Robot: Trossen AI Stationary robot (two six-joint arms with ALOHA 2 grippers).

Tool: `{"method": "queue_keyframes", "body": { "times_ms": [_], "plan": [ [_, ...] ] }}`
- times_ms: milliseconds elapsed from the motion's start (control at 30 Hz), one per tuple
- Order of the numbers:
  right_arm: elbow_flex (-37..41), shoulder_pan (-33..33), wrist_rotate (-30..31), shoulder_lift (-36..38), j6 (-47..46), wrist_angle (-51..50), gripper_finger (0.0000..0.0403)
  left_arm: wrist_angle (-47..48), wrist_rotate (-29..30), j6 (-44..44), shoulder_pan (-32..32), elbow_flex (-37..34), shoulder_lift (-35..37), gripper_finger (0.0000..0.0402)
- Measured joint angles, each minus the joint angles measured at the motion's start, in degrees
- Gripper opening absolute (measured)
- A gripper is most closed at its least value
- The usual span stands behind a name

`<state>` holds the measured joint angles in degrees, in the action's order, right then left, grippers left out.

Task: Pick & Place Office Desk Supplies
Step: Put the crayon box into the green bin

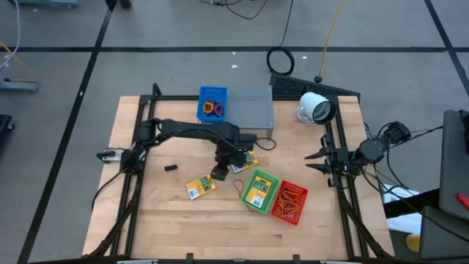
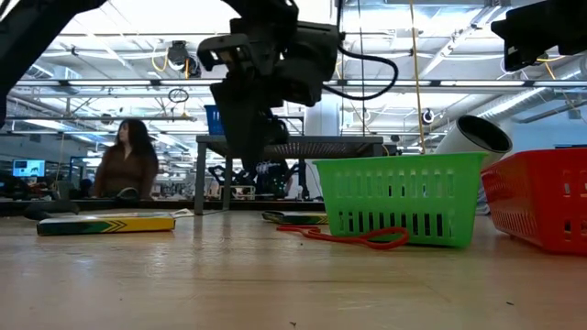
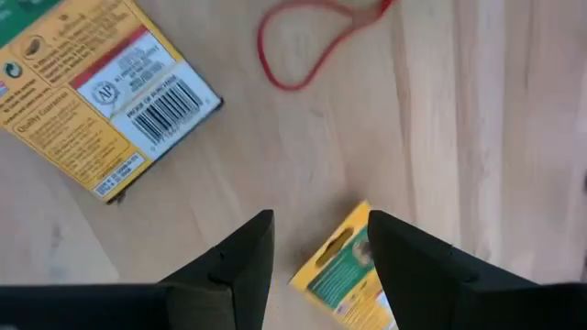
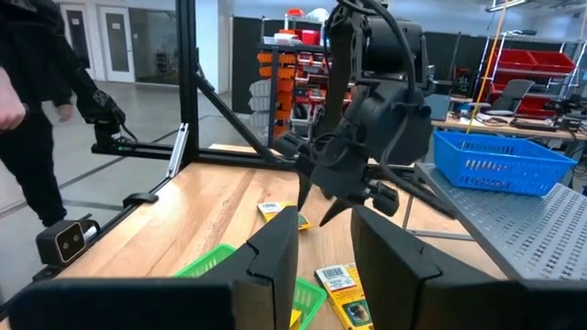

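Observation:
Two yellow packets with green labels lie flat on the wooden table, one (image 1: 199, 188) nearer the front and one (image 1: 245, 161) toward the right. My left gripper (image 1: 218, 173) hangs open between them, above the table, its fingers pointing down. In the left wrist view a packet (image 3: 341, 270) lies on the wood below the gap between its fingers (image 3: 321, 220), another packet (image 3: 101, 92) lies farther off, and a red rubber band (image 3: 298, 50) lies loose. A third packet (image 1: 256, 194) lies in the green basket (image 1: 270, 180). My right gripper (image 1: 311, 160) waits open at the table's right edge.
A red basket (image 1: 302, 194) stands beside the green one. A blue basket (image 1: 212, 104) sits on the grey perforated shelf (image 1: 253, 106) at the back, and a white round device (image 1: 315, 108) at the back right. A small black piece (image 1: 170, 168) lies left of the packets. People stand beyond the table.

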<state>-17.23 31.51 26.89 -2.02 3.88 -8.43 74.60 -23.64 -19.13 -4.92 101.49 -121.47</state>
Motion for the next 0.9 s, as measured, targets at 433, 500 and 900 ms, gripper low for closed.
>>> {"method": "queue_keyframes", "body": {
  "times_ms": [433, 500, 900],
  "plan": [
    [0.0, 0.0, 0.0, 0.0, 0.0, 0.0, 0.0096, 8.8, -0.2, -8.2, 1.0, 2.2, -5.4, 0.0186],
    [0.0, 0.0, 0.0, 0.0, 0.0, 0.0, 0.0095, 8.4, -0.3, -8.8, 1.0, 2.3, -5.8, 0.0186],
    [0.0, 0.0, 0.0, 0.0, 0.0, 0.0, 0.0094, 8.2, -1.9, -10.7, 2.3, -1.0, -6.8, 0.0186]
  ]
}}
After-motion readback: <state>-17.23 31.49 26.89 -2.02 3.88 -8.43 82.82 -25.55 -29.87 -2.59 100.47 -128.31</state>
